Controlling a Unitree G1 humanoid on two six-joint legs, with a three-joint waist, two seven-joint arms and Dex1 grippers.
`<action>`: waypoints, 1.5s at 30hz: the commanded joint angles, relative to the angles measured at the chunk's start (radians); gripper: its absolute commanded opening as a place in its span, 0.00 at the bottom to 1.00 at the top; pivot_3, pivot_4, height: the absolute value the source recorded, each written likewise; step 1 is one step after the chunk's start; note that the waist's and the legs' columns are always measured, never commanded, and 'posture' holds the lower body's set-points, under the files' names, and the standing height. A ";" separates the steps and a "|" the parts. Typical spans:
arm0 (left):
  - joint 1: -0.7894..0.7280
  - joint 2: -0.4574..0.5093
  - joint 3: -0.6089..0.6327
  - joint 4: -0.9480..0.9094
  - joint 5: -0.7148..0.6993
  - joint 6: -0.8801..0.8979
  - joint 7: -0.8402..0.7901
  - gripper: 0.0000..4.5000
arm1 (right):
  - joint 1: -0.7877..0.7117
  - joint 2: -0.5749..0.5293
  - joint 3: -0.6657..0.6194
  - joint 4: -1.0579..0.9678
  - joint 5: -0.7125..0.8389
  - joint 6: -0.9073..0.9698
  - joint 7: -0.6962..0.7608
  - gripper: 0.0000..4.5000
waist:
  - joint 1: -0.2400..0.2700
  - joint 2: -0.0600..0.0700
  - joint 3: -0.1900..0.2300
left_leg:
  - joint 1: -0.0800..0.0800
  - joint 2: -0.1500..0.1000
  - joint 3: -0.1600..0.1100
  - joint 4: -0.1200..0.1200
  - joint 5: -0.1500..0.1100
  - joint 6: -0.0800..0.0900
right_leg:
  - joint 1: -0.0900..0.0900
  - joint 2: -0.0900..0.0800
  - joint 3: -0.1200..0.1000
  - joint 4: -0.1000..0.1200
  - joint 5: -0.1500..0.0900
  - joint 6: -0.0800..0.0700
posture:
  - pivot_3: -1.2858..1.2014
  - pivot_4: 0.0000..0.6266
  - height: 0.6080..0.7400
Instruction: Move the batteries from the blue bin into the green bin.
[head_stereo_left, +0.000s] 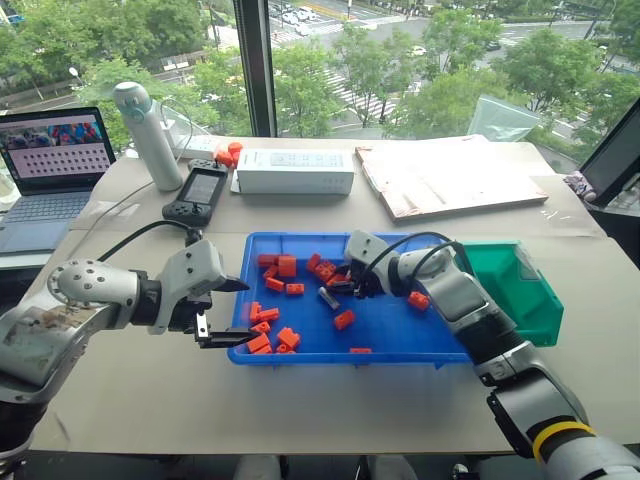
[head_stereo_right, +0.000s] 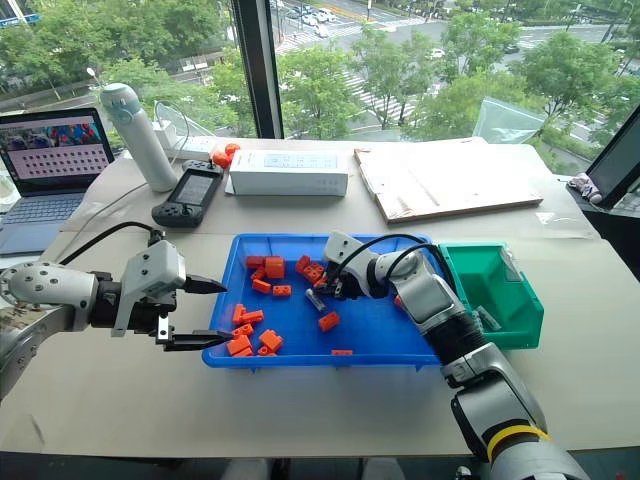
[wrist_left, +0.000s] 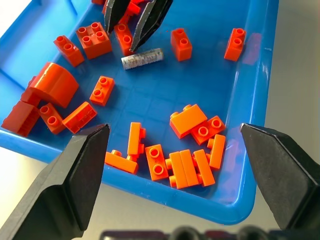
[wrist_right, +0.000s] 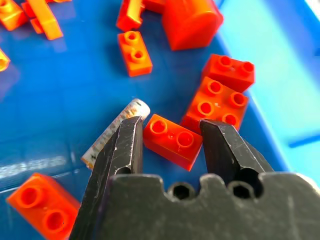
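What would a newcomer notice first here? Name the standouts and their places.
The bright blue bin at the table's middle, strewn with orange bricks, draws the eye first. Over it, the right gripper hangs open above a brick, with a grey battery lying just beside one finger. The green bin sits at the blue bin's right end, and the left gripper stands open at the left rim.

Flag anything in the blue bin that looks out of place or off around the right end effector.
One battery lies among orange bricks in the blue bin. The right end effector has its open fingers around an orange brick, with the battery beside one finger, outside the gap. That looks misaligned for picking the battery.
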 joint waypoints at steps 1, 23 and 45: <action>-0.020 0.004 0.006 -0.008 0.000 -0.023 -0.002 1.00 | -0.014 -0.013 -0.026 -0.008 -0.018 -0.007 -0.009 0.68 | 0.000 0.000 0.000 | 0.000 0.000 0.000 0.000 0.000 0.000 | 0.000 0.000 0.000 0.000 0.000 0.000 | 0.52 0.24 0.92; -0.044 -0.002 -0.035 0.022 0.004 -0.049 -0.012 1.00 | 0.051 -0.026 0.034 -0.336 0.080 0.353 0.045 0.86 | -0.001 0.000 0.000 | 0.000 0.000 0.000 -0.001 0.000 0.000 | -0.001 0.000 0.000 0.000 0.000 -0.001 | 0.52 0.24 0.92; -0.138 -0.122 0.024 0.050 -0.115 -0.031 0.031 1.00 | -0.087 -0.264 -0.233 -0.263 0.207 0.335 0.181 0.06 | 0.015 -0.001 0.001 | -0.002 0.000 0.000 0.001 0.000 0.000 | -0.005 0.000 -0.001 0.000 0.000 0.000 | 0.52 0.24 0.92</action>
